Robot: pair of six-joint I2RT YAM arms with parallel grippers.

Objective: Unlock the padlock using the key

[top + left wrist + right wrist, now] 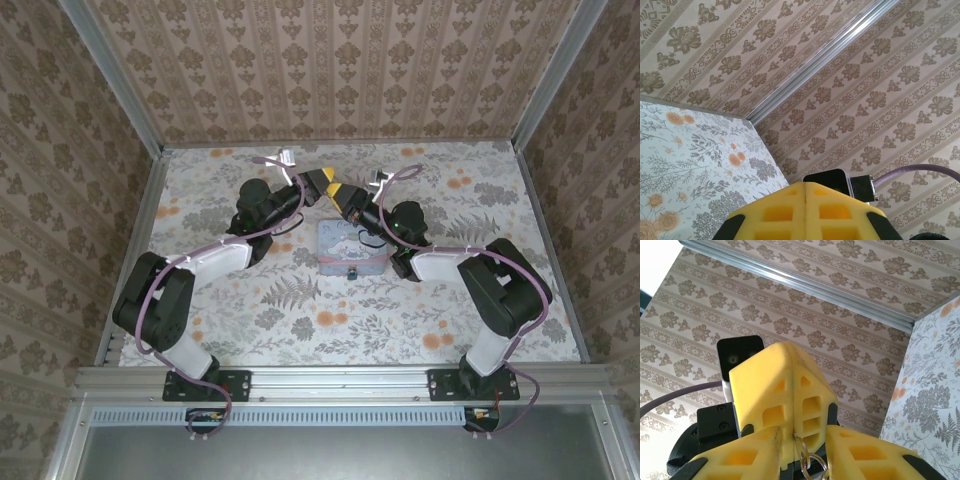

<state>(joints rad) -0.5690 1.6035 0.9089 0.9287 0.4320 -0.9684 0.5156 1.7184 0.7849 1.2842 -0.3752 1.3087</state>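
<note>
Yellow foam covers both sets of jaws, which meet tip to tip in the air just above the far edge of the tin [345,243]; that tin, pale blue and square, sits on the flower-printed counter [300,322] between the two arms; the padlock [351,271], tiny and bluish-teal, lies at the near edge of the tin, and whether it touches the tin's wall I cannot tell; it is well apart from both grippers. The left gripper [322,180] reaches in from the left of the tin with its jaws pressed flat together, only a thin seam between them in its own wrist view [805,187]; from that seam, in the right wrist view, the small metal key [799,446] sticks out with its ring hanging below. The right gripper [804,440] comes from the right of the tin; its jaws stand narrowly apart, one on either side of the key; whether its pads touch the metal I cannot tell.
</note>
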